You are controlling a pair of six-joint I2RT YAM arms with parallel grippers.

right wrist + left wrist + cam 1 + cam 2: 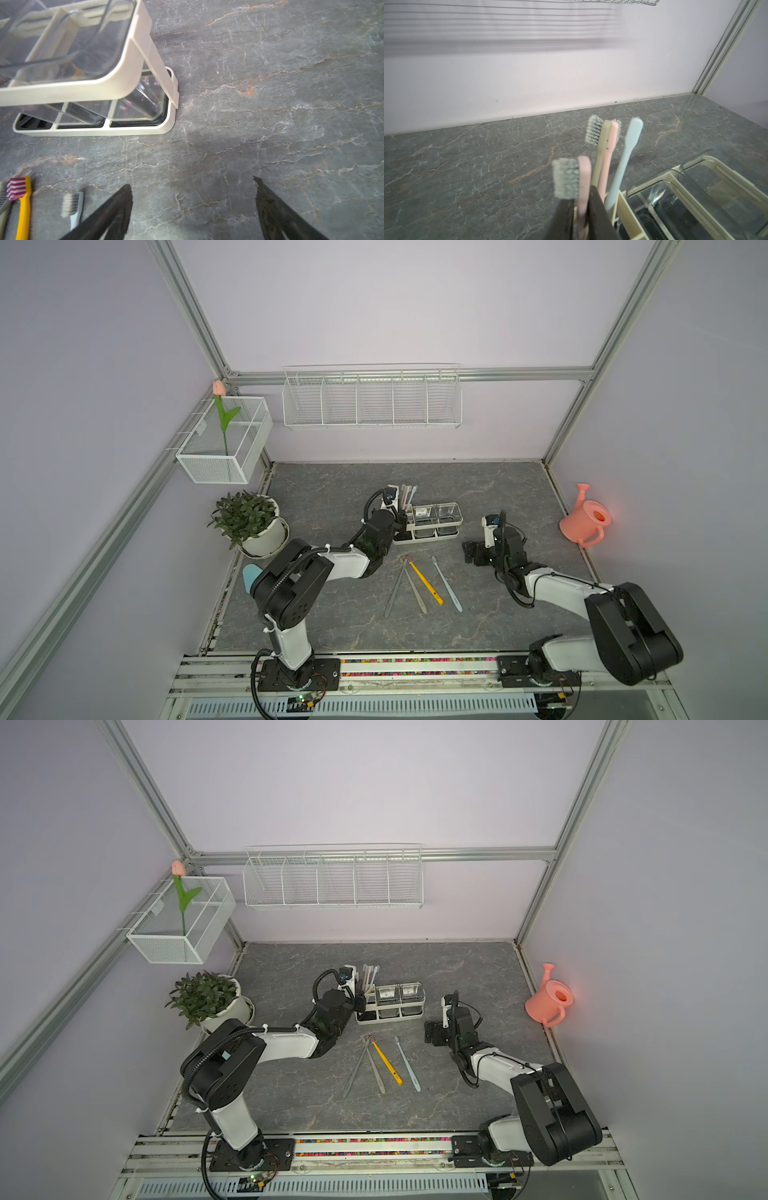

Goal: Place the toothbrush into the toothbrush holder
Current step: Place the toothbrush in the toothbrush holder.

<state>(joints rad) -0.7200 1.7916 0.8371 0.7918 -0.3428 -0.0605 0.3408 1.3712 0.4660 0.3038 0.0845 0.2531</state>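
At the far left, a potted plant (pixel 245 516) by the tabletop (pixel 332 489) edge. Next over, the left claw (pixel 580 194) at the left end of the toothbrush holder (pixel 62 91), narrowly parted around the handle of a pink toothbrush (pixel 584 176) standing head-up there, foot hidden; a sliver of gap on one side, so gripping or loose: cannot tell. Close by, a cream toothbrush (pixel 602 141), a second pink one and a blue toothbrush (pixel 632 141), upright. Clear cups (pixel 424 516) in the other two compartments. In front, flat on the tabletop, two grey brushes (pixel 395 589), a yellow toothbrush (pixel 426 583), a pale blue one. Further right, the right claw (pixel 193 185), spread wide, empty. Far right, a pink watering can (pixel 584 522).
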